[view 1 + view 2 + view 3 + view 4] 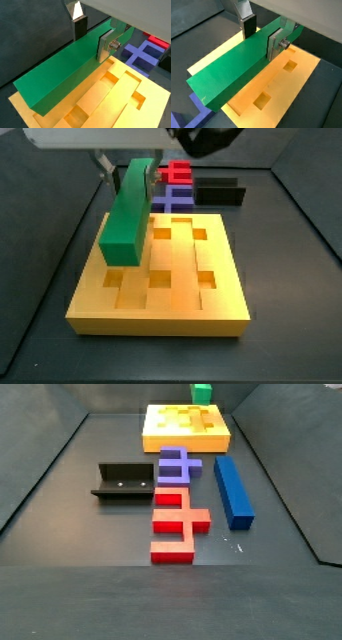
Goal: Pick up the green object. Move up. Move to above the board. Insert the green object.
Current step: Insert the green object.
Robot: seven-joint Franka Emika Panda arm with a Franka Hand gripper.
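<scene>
My gripper (93,40) is shut on the green object (60,75), a long plain green bar gripped across its width near its middle. Both wrist views show it between the silver fingers (276,44). In a side view the gripper (127,166) holds the green object (128,213) over the left part of the board (221,298), running along the board's length. The board is a yellow-orange slab with grooves and square holes (260,100). I cannot tell whether the bar touches it. In a side view only the bar's near end shows, over the board's far edge.
A purple cross piece (174,464), a red piece (178,524), a dark blue bar (233,489) and the dark fixture (127,481) lie on the floor in front of the board. The purple piece (171,200), red piece (178,172) and fixture (221,192) show beyond the board.
</scene>
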